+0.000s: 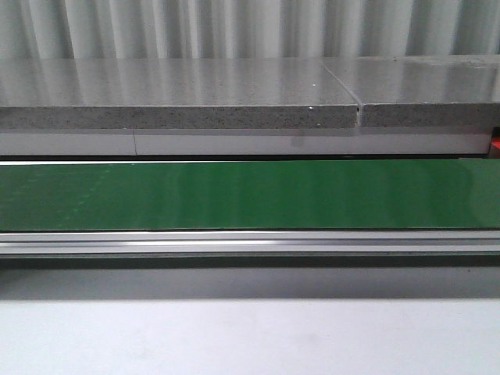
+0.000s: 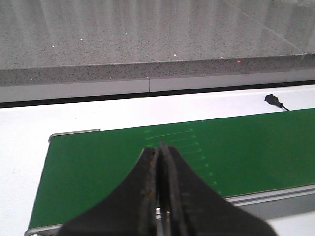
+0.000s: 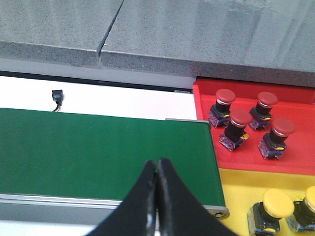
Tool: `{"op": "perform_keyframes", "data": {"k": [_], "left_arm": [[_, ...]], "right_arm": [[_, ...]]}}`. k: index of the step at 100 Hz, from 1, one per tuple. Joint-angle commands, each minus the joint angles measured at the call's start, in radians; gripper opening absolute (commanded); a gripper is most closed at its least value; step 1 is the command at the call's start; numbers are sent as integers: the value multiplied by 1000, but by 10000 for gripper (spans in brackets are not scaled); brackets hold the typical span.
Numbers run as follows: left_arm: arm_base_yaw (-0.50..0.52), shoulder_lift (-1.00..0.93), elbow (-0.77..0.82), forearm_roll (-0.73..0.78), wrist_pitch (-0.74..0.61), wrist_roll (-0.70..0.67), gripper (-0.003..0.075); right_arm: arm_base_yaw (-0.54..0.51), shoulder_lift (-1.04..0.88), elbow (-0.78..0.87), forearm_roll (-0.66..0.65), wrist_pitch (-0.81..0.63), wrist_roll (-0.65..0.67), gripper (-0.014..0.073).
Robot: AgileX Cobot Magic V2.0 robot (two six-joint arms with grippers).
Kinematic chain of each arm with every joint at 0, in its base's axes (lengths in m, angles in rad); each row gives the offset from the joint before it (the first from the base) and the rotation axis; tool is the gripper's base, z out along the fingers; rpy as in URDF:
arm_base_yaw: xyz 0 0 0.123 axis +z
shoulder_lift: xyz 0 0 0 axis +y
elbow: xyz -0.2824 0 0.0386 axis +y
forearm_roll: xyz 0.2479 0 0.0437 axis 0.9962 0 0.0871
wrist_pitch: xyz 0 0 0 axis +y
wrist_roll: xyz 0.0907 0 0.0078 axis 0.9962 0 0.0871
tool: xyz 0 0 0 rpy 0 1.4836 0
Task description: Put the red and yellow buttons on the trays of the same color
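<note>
Front view: a green conveyor belt (image 1: 250,194) runs left to right across the frame, with a grey speckled counter (image 1: 180,94) beyond it; neither arm appears here.

Left wrist view: the left hand (image 2: 158,150) has its fingers pressed together, holding nothing, above the belt's left end.

Right wrist view: the right hand (image 3: 156,164) is likewise closed and empty, over the belt's right end. Just beyond that end sits the red tray (image 3: 300,105) holding four red buttons (image 3: 241,118). Nearer lies the yellow tray (image 3: 236,189) with two yellow buttons (image 3: 276,201) (one cut off by the frame edge).
</note>
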Motion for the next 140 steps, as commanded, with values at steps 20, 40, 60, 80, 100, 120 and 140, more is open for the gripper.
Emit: {"op": "perform_keyframes", "data": {"k": [20,40,60,80,100,120,140], "left_arm": [[-11,4,-28,-22,-72,-1,-20],[-11,4,-28,-22,-72,-1,-20],[-11,4,-28,-22,-72,-1,-20],[-11,4,-28,-22,-72,-1,-20],[-11,4,-28,-22,-72,-1,-20],[-11,4,-28,-22,-72,-1,-20],[-11,4,-28,-22,-72,-1,-20]], "right_arm": [[-1,6,-25,-9,-65,-8,-67],[-1,6,-25,-9,-79,-8,-67],[8,-22,5,-9,-139,-8,-67],[39,-156,144,-16,-278,-8,-67],[39,-296,297,-16,-334,-8,-67],[38,-348,417,-16,-419,-8,-67],[38,-348,484,-16,-493,-7,-67]]}}
